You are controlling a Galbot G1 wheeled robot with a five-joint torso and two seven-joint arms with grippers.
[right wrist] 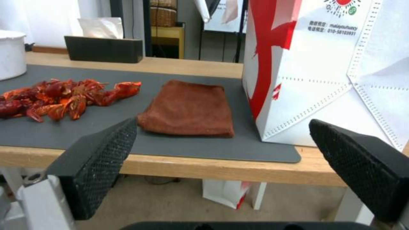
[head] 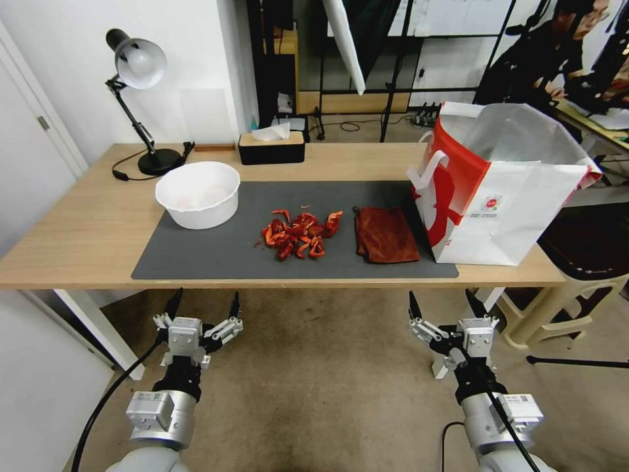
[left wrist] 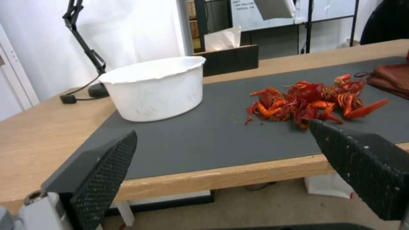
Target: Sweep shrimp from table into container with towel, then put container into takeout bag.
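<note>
A pile of red-orange shrimp [head: 300, 233] [left wrist: 311, 102] [right wrist: 64, 97] lies mid-mat on the table [head: 78, 229]. The white container [head: 198, 194] [left wrist: 155, 88] stands upright to its left. The folded rust-red towel [head: 384, 235] [right wrist: 189, 108] lies flat to its right, beside the upright open takeout bag [head: 504, 190] [right wrist: 336, 70]. My left gripper [head: 203, 307] hangs open in front of the table's front edge, ahead of the container. My right gripper [head: 447, 307] hangs open in front of the edge, near the towel and bag. Both hold nothing.
A black tissue box [head: 271, 147] and a desk lamp [head: 139, 72] stand at the back of the table. A beige stool [head: 563, 295] sits on the floor to the right, under the bag's end of the table. Carpet lies under both arms.
</note>
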